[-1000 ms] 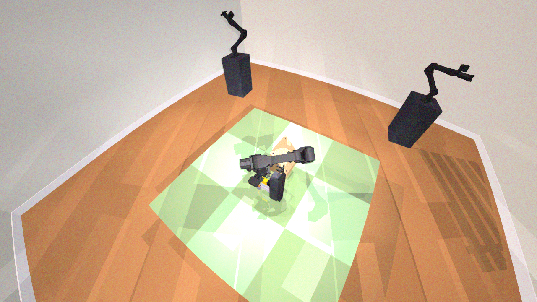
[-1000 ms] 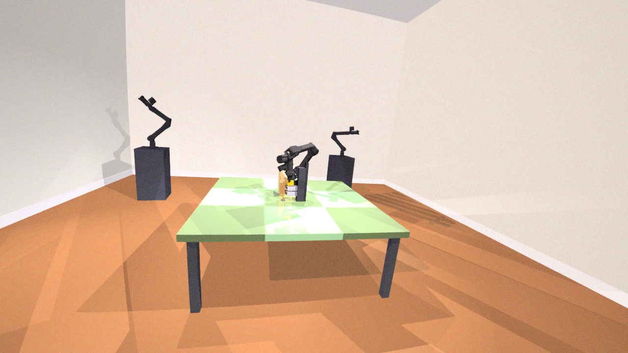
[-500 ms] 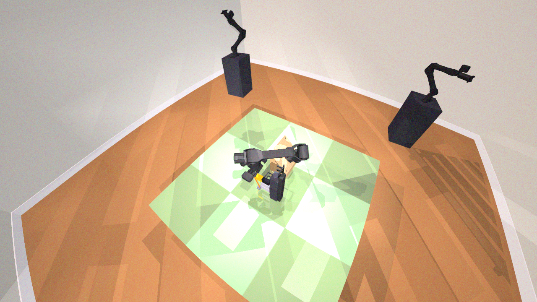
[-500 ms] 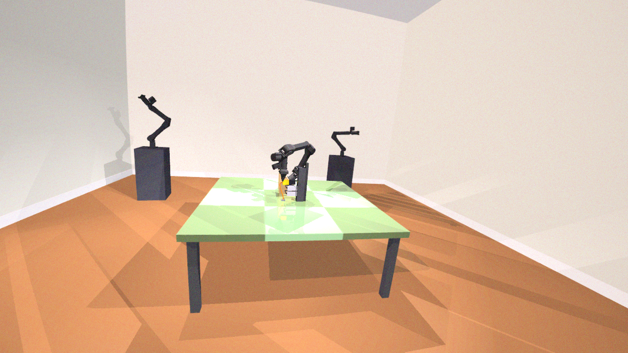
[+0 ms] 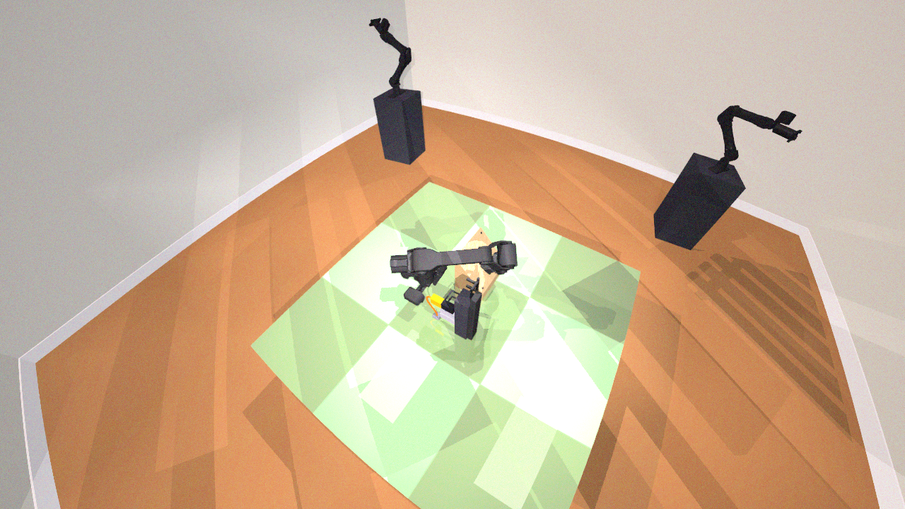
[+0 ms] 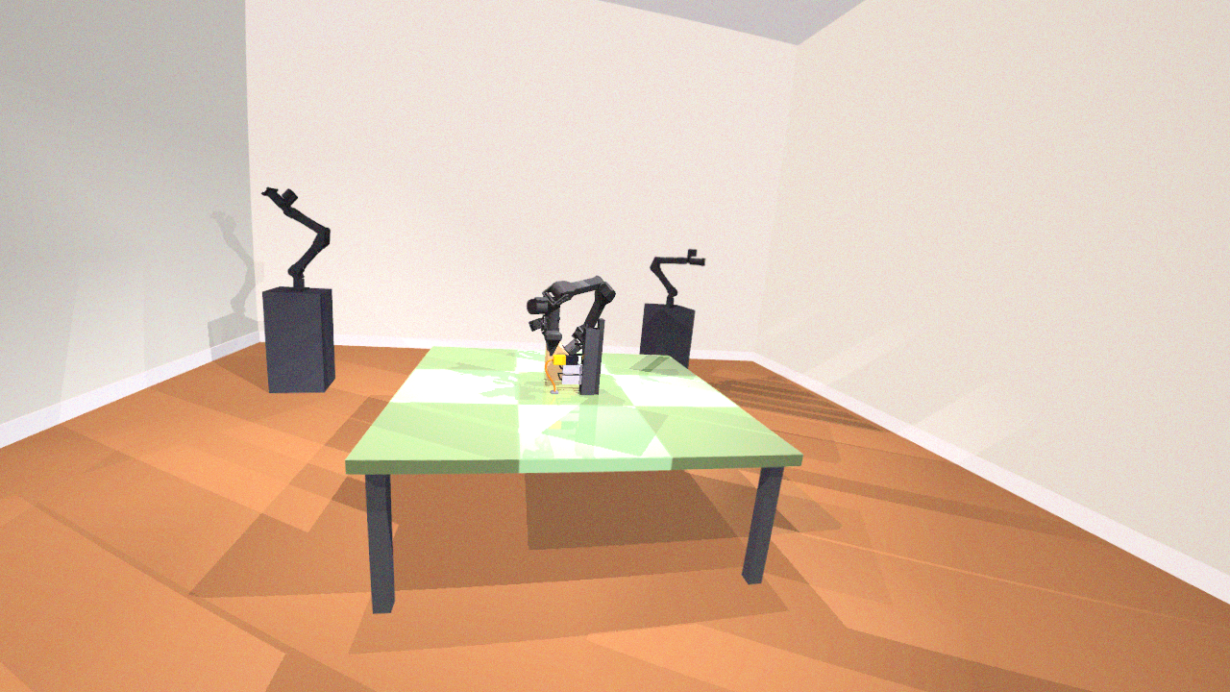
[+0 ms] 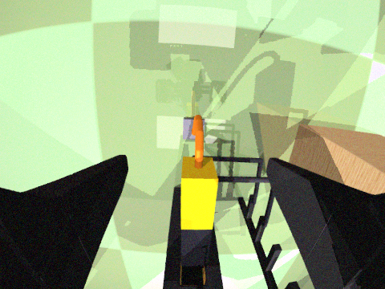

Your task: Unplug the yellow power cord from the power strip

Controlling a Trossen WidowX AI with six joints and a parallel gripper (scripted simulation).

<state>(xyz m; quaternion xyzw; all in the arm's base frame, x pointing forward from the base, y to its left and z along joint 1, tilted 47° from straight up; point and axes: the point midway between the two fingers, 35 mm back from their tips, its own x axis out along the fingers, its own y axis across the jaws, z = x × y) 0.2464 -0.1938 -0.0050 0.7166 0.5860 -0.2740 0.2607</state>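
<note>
The yellow plug (image 5: 435, 300) (image 6: 558, 359) (image 7: 198, 204) is between the spread fingers of my gripper (image 7: 198, 164), with a gap on both sides. The gripper is open. The orange-looking cord (image 7: 200, 140) leaves the plug's far end and bends down toward a small lilac block (image 7: 188, 129). A dark part (image 7: 196, 246) adjoins the plug's near end, with thin brass-coloured edges beyond it. A dark bar (image 7: 172, 241), perhaps the strip, runs beneath. I cannot tell whether the plug is still seated.
A tall dark post (image 5: 466, 314) (image 6: 590, 361) stands beside a white box (image 6: 571, 375). Thin black rods (image 7: 241, 160) stand by the right finger. A wooden block (image 7: 341, 156) is further right. All stand on the green table (image 5: 442, 424) (image 6: 464, 443).
</note>
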